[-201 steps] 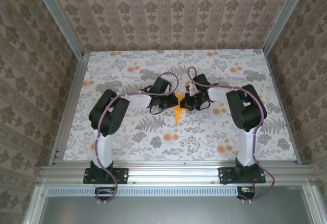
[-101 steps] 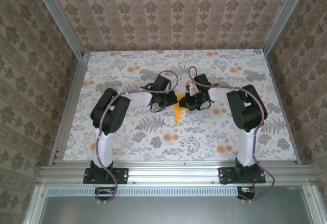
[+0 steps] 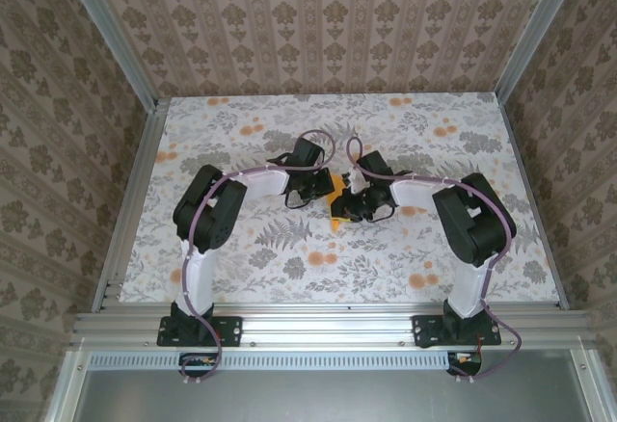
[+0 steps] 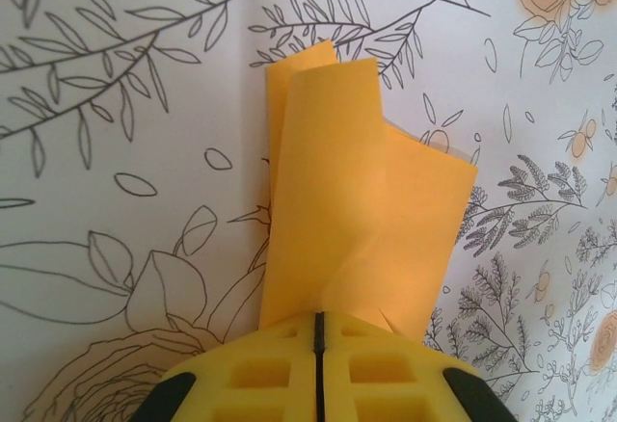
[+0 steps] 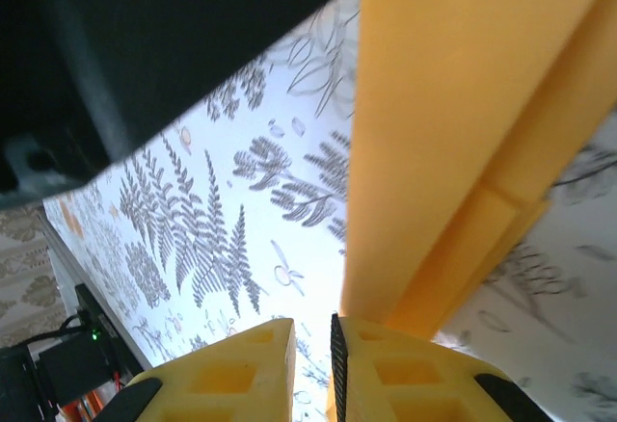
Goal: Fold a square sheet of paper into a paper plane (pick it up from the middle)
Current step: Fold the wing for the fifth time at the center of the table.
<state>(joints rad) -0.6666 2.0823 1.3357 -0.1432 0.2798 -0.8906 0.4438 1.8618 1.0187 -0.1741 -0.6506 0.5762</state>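
The orange sheet of paper (image 4: 357, 200), folded into a creased, layered shape, stands up off the floral table. My left gripper (image 4: 317, 318) is shut on its lower edge, and the flaps fan out beyond the jaws. From above, the paper (image 3: 335, 204) sits mid-table between the two grippers, the left gripper (image 3: 325, 191) on its left. My right gripper (image 3: 347, 212) is close on its right, its jaws a narrow gap apart. In the right wrist view the tablecloth shows through the gap of the right gripper (image 5: 313, 326). The paper (image 5: 434, 123) lies just beyond the tip of its right finger.
The table (image 3: 241, 249) wears a white cloth printed with grey ferns and small orange flowers. Aluminium rails (image 3: 125, 210) and patterned walls close it in on three sides. The left arm's black body (image 5: 145, 37) looms close over the right wrist camera.
The right gripper has parted its jaws a little and shifted left and nearer, beside the paper. The left gripper has stayed at the paper, and the paper's point has lifted off the table.
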